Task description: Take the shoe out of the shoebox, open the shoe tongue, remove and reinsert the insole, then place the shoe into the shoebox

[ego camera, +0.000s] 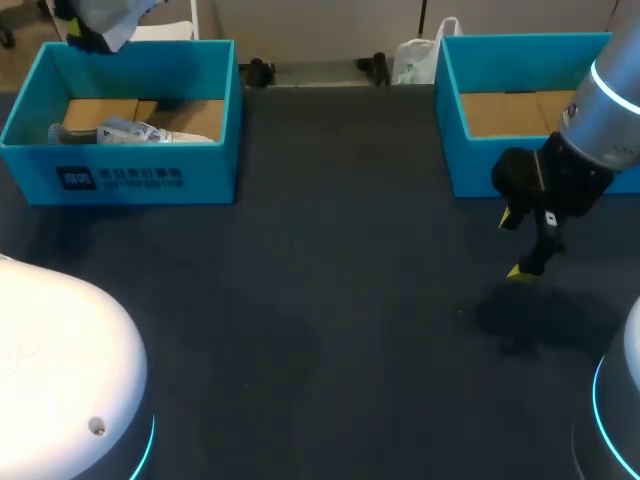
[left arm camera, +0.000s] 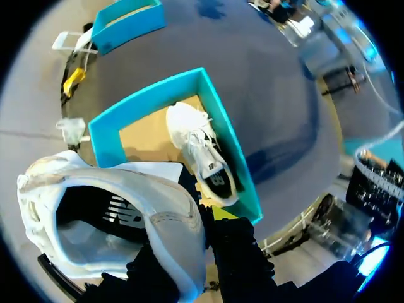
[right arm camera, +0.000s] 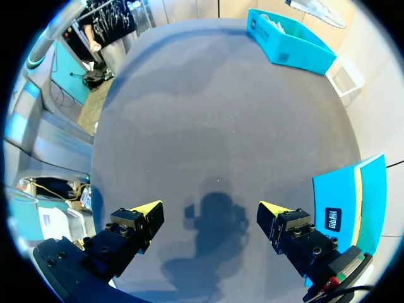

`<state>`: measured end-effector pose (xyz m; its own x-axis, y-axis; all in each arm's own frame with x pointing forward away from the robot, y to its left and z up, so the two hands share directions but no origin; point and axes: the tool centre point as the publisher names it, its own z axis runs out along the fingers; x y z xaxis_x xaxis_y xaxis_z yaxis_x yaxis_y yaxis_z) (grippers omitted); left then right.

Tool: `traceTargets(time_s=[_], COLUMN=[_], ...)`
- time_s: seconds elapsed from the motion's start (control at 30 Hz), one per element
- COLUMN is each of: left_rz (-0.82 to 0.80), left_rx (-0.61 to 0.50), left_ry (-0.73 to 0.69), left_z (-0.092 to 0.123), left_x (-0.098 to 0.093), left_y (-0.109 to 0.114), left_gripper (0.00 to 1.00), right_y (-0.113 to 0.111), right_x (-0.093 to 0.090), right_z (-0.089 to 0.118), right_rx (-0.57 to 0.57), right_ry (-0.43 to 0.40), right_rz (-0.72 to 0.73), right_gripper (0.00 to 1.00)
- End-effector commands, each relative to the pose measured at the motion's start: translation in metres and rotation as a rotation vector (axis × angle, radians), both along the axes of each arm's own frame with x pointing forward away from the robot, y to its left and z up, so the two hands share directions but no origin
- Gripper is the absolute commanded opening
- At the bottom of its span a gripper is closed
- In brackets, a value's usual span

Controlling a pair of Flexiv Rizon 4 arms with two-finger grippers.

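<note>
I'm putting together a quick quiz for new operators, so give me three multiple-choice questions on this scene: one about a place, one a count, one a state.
1. Where is the held shoe?
A. on the table
B. above the left shoebox
C. on a shelf

2. How many shoes lie in the left shoebox?
A. none
B. one
C. two

3. How is the right gripper?
A. open and empty
B. shut on an insole
C. shut on a shoe

Answers:
1 B: the left wrist view shows the box under it.
2 B: a single white shoe lies along one wall.
3 A: it stands wide open over bare table.
</note>
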<state>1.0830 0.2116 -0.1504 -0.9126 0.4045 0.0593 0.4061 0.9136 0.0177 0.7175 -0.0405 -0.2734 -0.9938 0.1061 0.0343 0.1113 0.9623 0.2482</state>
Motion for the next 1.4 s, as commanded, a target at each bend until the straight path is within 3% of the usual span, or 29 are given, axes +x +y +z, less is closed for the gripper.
traceTargets(time_s=[0.03, 0.4, 0.57, 0.67, 0.7, 1.03, 1.23, 1.4], left_rz=[-0.012, -0.036, -0.229, -0.447, -0.504, -0.505, -0.775, -0.843], left_rx=[-0.014, -0.013, -0.053, -0.008, 0.042, 0.068, 0.078, 0.096], left_ry=[-0.027, -0.037, 0.033, 0.008, -0.073, -0.1, -0.123, -0.116], left_z=[0.002, 0.004, 0.008, 0.012, 0.011, 0.009, -0.003, -0.004], left_x=[-0.004, -0.002, 0.009, 0.011, 0.011, 0.013, 0.031, 0.04], left_y=[0.004, 0.005, 0.019, 0.03, 0.037, 0.04, 0.052, 0.06], left_gripper=[0.0, 0.0, 0.0, 0.0, 0.0, 0.0, 0.0, 0.0], right_y=[0.0, 0.0, 0.0, 0.0, 0.0, 0.0, 0.0, 0.0], right_x=[0.0, 0.0, 0.0, 0.0, 0.0, 0.0, 0.0, 0.0], right_z=[0.0, 0.0, 0.0, 0.0, 0.0, 0.0, 0.0, 0.0], right_rx=[-0.002, -0.002, -0.002, -0.002, -0.002, -0.002, -0.002, -0.002], right_ry=[0.0, 0.0, 0.0, 0.0, 0.0, 0.0, 0.0, 0.0], right_rz=[-0.001, -0.001, -0.001, -0.001, -0.001, -0.001, -0.001, -0.001], right_gripper=[1.0, 1.0, 1.0, 1.0, 1.0, 1.0, 1.0, 1.0])
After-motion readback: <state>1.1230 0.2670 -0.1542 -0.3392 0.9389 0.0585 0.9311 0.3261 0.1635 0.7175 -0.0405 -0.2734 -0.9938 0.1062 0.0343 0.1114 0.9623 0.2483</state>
